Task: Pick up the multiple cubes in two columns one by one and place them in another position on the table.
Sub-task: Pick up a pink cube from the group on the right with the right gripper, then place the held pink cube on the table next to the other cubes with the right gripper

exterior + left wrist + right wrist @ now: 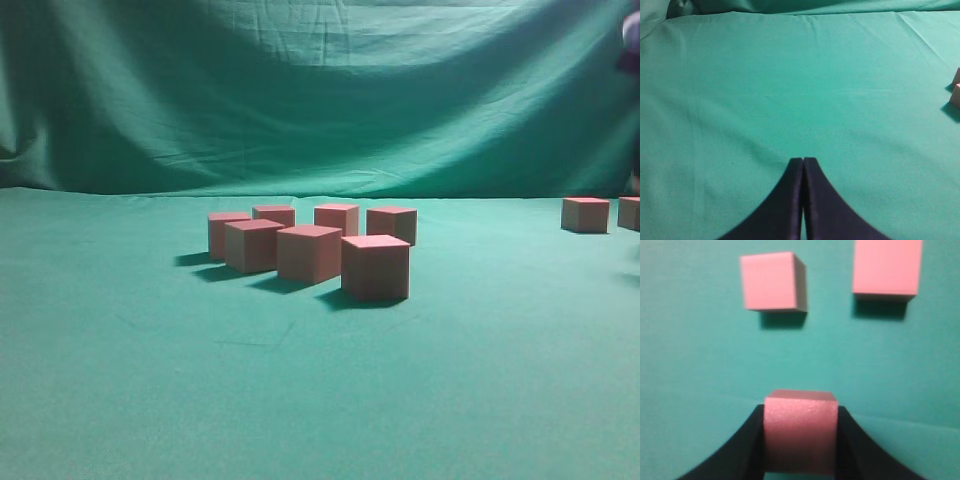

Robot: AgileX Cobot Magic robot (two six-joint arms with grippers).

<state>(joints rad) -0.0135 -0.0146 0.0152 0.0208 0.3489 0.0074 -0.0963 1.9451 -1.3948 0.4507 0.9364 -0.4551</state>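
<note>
A: Cubes, small pink solid blocks with duller sides: where are they?

B: Seven stand clustered in two slanting rows (310, 245) mid-desk, on the green cloth-draped desk (300, 400). Two more (585, 214) sit far right by the frame edge.

A: And the right end effector (800, 440)?

B: Its dark fingers (747, 450) are clamped on either side of one pink cube (800, 435), with two other cubes (772, 281) lying on the cloth beyond it, apart from each other.

A: The left one?

B: The left end effector (803, 165) is fully closed, tips touching, holding nothing, over bare cloth; cube corners (955, 92) show at the right edge.
</note>
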